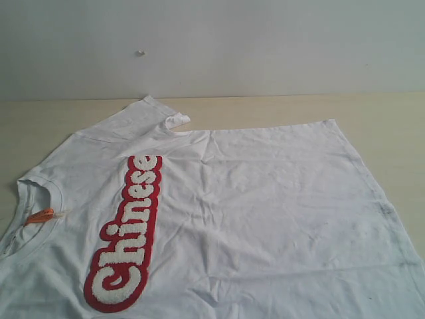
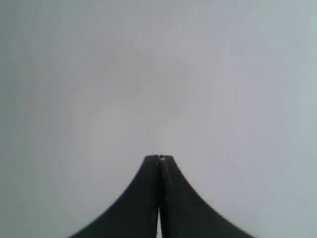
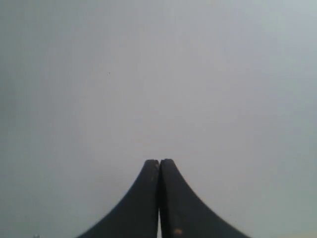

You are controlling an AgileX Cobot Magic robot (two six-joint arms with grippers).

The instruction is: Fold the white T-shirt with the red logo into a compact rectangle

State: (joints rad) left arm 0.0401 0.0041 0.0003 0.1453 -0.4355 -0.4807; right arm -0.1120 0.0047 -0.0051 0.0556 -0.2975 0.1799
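The white T-shirt [image 1: 265, 212] is lying spread flat on the pale worktop [image 1: 372, 113], with the red logo [image 1: 126, 236] running as a fuzzy band down its chest. The left gripper [image 2: 159, 157] and right gripper [image 3: 159, 161] are both sitting pressed together, facing blank grey. I am judging that both need to open, then pinch the soft, creased cotton evenly along one side.

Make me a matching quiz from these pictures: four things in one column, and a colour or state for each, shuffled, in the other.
Column one
1. neck tag
2. red logo
3. left gripper
4. white T-shirt

Column two
A. shut
B. spread out, not yet folded
C. orange
D. white letters with a red outline

Pairs: 1-C, 2-D, 3-A, 4-B
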